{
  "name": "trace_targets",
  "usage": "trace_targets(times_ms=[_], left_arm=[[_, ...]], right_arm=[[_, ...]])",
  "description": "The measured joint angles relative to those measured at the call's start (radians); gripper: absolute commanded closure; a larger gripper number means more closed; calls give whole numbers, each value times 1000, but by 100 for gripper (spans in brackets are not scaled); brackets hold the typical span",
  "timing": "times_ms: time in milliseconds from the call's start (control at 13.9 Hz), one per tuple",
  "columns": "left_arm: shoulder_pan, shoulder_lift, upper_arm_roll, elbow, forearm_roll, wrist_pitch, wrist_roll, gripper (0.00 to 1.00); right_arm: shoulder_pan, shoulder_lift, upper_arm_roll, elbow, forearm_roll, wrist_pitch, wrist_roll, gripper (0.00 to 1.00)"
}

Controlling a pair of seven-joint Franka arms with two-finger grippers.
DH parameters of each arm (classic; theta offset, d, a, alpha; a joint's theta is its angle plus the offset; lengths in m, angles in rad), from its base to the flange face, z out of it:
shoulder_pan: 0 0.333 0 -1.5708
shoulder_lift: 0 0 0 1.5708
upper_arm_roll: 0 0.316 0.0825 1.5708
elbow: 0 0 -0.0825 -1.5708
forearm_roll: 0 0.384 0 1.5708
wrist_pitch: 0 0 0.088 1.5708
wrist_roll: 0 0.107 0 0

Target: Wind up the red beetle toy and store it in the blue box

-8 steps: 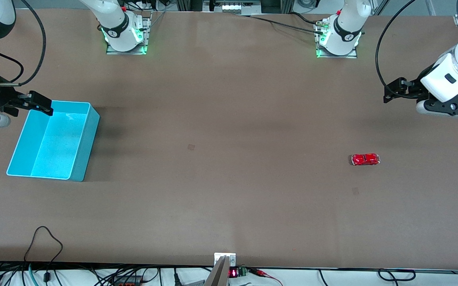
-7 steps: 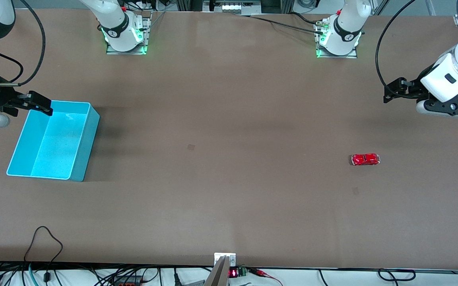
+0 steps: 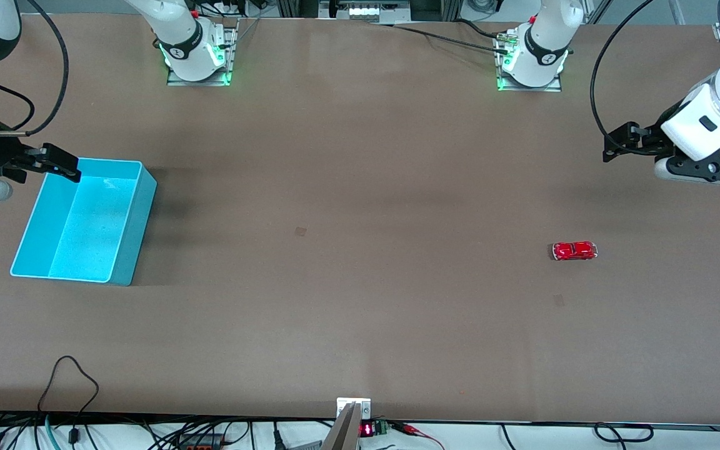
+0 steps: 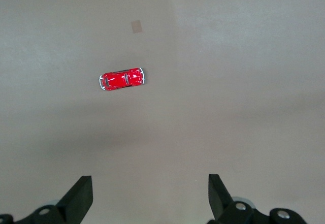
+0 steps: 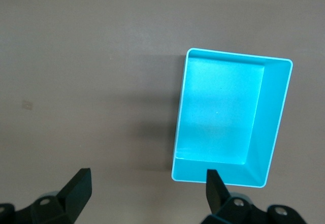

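The red beetle toy point(image 3: 575, 250) stands alone on the brown table toward the left arm's end; it also shows in the left wrist view point(image 4: 122, 78). My left gripper point(image 3: 616, 145) hangs open and empty over bare table, well apart from the toy, its jaws wide point(image 4: 150, 179). The blue box point(image 3: 140, 206) sits empty toward the right arm's end and fills much of the right wrist view point(image 5: 274, 122). My right gripper point(image 3: 54, 159) hangs open and empty over the box's corner and the table beside it point(image 5: 149, 172).
Two small tan marks are on the table point(image 3: 300, 231) point(image 3: 559, 300). Both arm bases point(image 3: 197, 59) point(image 3: 532, 62) stand along the table's edge farthest from the front camera. Cables point(image 3: 69, 381) and a metal bracket point(image 3: 352, 412) lie at the nearest edge.
My right gripper has shifted very slightly toward the right arm's end of the table. The left arm, the toy and the box have not moved.
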Motion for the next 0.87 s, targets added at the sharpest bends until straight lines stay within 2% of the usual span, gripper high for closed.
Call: trace_targets(times_ms=[865], left_arm=[[-1, 0, -2, 0, 0, -54, 0, 0]], right_arm=[[-21, 1, -1, -3, 0, 0, 0, 0]])
